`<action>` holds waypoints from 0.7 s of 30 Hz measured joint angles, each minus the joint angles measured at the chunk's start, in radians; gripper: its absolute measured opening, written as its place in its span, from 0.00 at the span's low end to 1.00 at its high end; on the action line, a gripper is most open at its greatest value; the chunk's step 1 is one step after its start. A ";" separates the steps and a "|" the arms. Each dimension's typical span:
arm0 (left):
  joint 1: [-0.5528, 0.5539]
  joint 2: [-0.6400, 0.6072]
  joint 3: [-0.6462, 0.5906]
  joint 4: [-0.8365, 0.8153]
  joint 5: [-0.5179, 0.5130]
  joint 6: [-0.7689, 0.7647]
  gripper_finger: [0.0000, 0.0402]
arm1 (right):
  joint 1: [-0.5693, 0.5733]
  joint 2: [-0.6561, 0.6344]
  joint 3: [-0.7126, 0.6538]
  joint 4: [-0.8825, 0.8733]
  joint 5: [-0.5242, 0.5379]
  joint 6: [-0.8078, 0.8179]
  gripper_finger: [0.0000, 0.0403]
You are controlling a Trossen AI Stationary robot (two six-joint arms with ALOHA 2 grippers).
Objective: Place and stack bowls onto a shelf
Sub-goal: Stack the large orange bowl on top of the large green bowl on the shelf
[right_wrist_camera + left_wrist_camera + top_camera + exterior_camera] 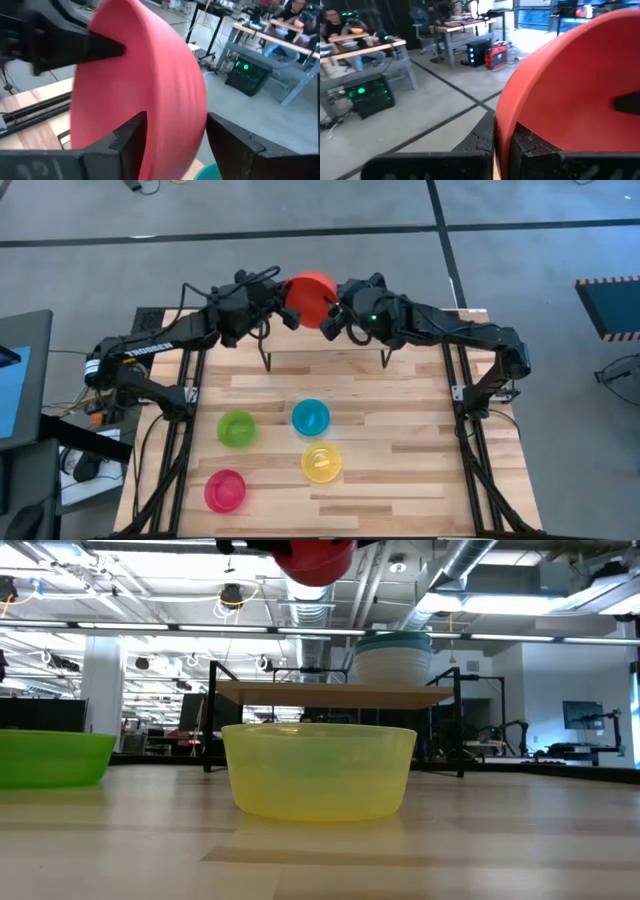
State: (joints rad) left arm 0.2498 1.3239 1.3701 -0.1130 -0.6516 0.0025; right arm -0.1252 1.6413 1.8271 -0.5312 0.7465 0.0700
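Observation:
A red-orange bowl [310, 295] is up in the air, tipped on its side over the table's far edge, between both grippers. My left gripper [502, 150] is shut on it. My right gripper [175, 140] is open, one finger on each side of the bowl's opposite wall [170, 115]. The shelf [340, 693] stands below on thin black legs and carries a stack of bowls [395, 655], white at the bottom with teal above. Lime green [237, 428], cyan [311, 417], yellow [321, 463] and pink [225, 490] bowls rest upright on the table. My left gripper pinches the red-orange bowl's rim [501, 125] between its two fingers, one on each face of the wall, coming level from the table's left. The bowl is lifted clear and stands on edge. My right gripper straddles the far wall from the right; whether its fingers [127, 137] touch, I cannot tell.
The arms cover part of the shelf in the high view; its board and front legs [266, 360] show. The yellow bowl [320, 770] stands close in front of the low camera, with the green bowl [50, 758] to its left. Bare wood lies between the shelf and the loose bowls.

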 joint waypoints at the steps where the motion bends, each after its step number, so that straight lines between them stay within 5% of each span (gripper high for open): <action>1: -0.008 0.000 0.000 0.004 0.010 0.000 0.00 | -0.004 0.000 0.000 -0.007 0.003 0.010 0.55; 8: -0.020 0.002 0.000 -0.007 0.070 -0.018 0.02 | -0.032 -0.001 0.001 -0.020 0.035 0.068 0.29; 12: -0.020 0.002 0.000 -0.009 0.119 -0.044 0.14 | -0.067 0.002 0.017 -0.101 0.013 0.116 0.11; 21: -0.016 -0.014 0.002 -0.007 0.105 0.046 0.50 | -0.256 0.000 0.086 -0.383 -0.315 0.410 0.10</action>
State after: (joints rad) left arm 0.2340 1.3102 1.3724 -0.1204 -0.5465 0.0481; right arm -0.3808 1.6413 1.9126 -0.9138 0.4316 0.4804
